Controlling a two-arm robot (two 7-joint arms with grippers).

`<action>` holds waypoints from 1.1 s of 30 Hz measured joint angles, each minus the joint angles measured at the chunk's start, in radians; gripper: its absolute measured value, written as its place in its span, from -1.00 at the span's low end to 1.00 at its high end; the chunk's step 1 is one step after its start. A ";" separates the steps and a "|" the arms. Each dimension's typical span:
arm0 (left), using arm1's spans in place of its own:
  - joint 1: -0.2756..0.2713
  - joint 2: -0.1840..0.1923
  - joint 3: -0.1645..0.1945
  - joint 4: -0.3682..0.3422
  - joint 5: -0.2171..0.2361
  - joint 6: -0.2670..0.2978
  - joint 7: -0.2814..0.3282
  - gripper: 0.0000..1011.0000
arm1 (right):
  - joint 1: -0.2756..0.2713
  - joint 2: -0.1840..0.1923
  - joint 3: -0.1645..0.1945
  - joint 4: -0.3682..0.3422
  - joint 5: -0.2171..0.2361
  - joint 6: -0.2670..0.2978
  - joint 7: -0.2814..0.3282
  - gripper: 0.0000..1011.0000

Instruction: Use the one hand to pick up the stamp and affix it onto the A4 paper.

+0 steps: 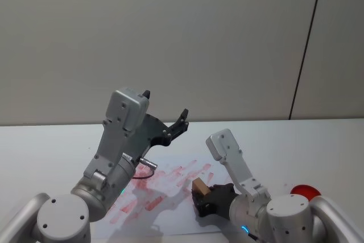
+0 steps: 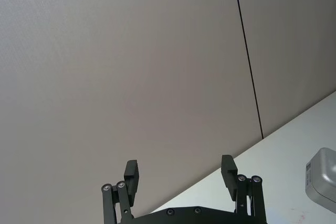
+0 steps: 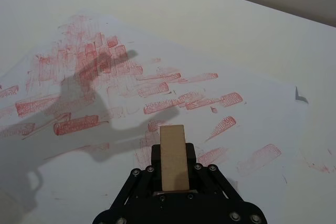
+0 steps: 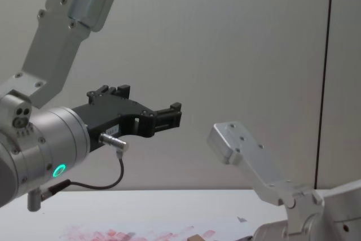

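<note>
Working arm: the right end effector (image 1: 200, 198), black and two-fingered on a silver-grey boxy arm, pinched the stamp (image 3: 173, 156), a small light-brown wooden block, by its two long sides, with one end jutting past the fingertips.
Stamp's place: over the right, near part of the A4 paper (image 3: 252, 124), a flat white sheet crowded with smudgy red-pink prints. Whether its face met the sheet could not be told.
Other arm: the left end effector (image 2: 179, 174), black, on the arm with the green ring, hung high above the white table (image 1: 318, 146) with fingers spread, holding nothing (parked, by the look of it).
Step in hand: most likely bringing the block down to print.
Doing it well: the printing face needed to meet the sheet flat, not on an edge. The descent needed to be straight and the press firm, with no sideways drag. A bare patch among the prints would show the mark best.
Risk: the loose sheet could slide or lift with the block.
</note>
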 joint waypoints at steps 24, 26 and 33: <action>0.000 0.000 0.000 0.000 0.000 0.000 0.000 0.98 | -0.020 0.034 0.061 -0.180 0.119 -0.008 -0.018 -0.56; 0.000 0.000 0.000 0.000 0.000 0.000 0.000 0.98 | -0.027 0.049 0.076 -0.209 0.139 -0.003 -0.024 -0.56; 0.000 0.000 0.000 0.000 0.000 0.000 0.000 0.98 | -0.066 0.115 0.132 -0.287 0.180 0.020 -0.043 -0.56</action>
